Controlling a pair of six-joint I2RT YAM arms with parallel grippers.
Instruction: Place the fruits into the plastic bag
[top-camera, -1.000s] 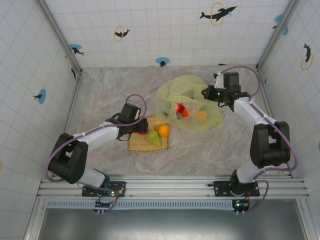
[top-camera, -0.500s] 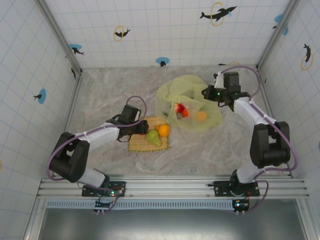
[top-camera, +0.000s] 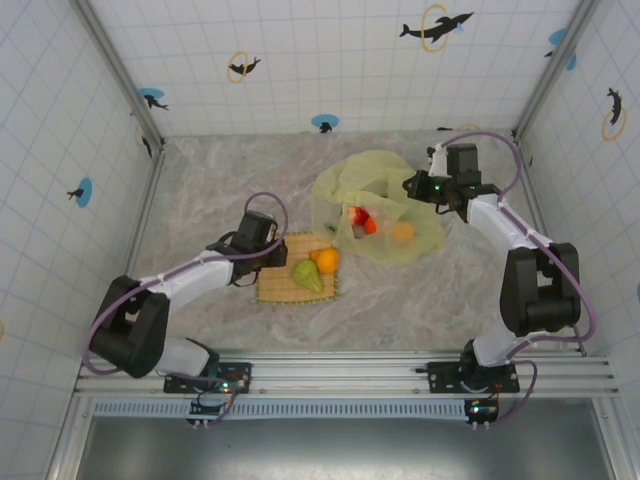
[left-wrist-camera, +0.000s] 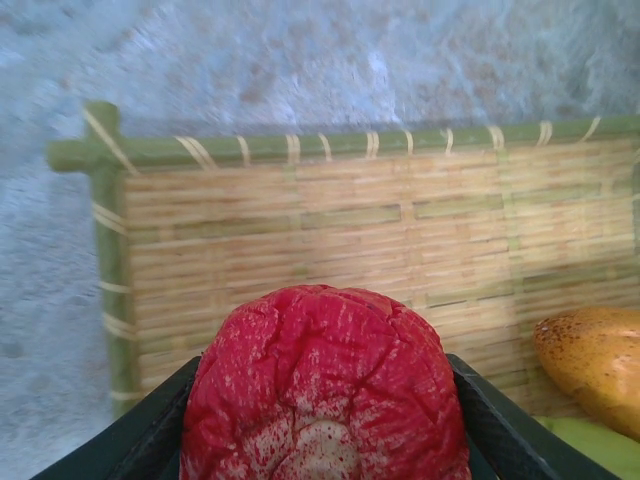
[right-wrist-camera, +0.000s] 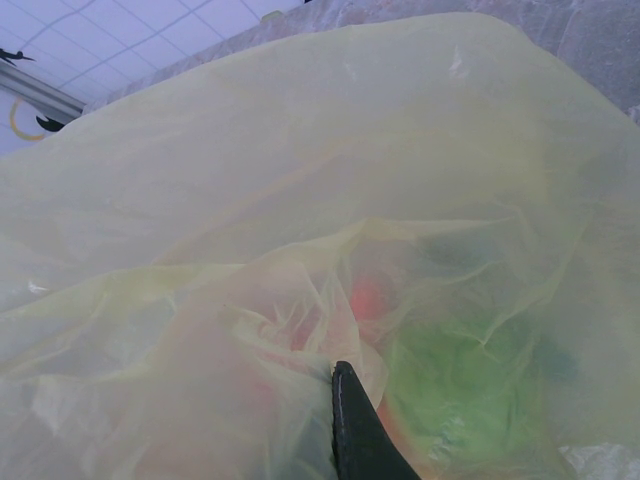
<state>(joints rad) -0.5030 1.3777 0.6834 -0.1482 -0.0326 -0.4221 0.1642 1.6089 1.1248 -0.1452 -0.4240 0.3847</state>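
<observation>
A red apple (left-wrist-camera: 325, 360) sits between the dark fingers (left-wrist-camera: 492, 420) of my left gripper (left-wrist-camera: 322, 425), which press on both its sides over the left part of the woven mat (left-wrist-camera: 300, 230). From above, that gripper (top-camera: 276, 253) hides the apple. An orange (top-camera: 326, 260) and a green pear (top-camera: 308, 277) lie on the mat (top-camera: 275, 288). The yellow-green plastic bag (top-camera: 375, 195) lies behind, holding a strawberry (top-camera: 357, 214), a small red-orange fruit (top-camera: 371, 227) and an orange (top-camera: 402, 233). My right gripper (top-camera: 412, 187) is shut on the bag's film (right-wrist-camera: 300, 200); a green fruit (right-wrist-camera: 470, 390) shows through it.
The marble-patterned table (top-camera: 200, 200) is walled by tiled panels on three sides. The mat's bamboo edge (left-wrist-camera: 300, 148) runs just ahead of the left gripper. The arm bases stand on a rail (top-camera: 340, 372) at the near edge.
The left jaws have narrowed onto the red apple, and the left arm has shifted slightly. The right arm and the bag have not moved.
</observation>
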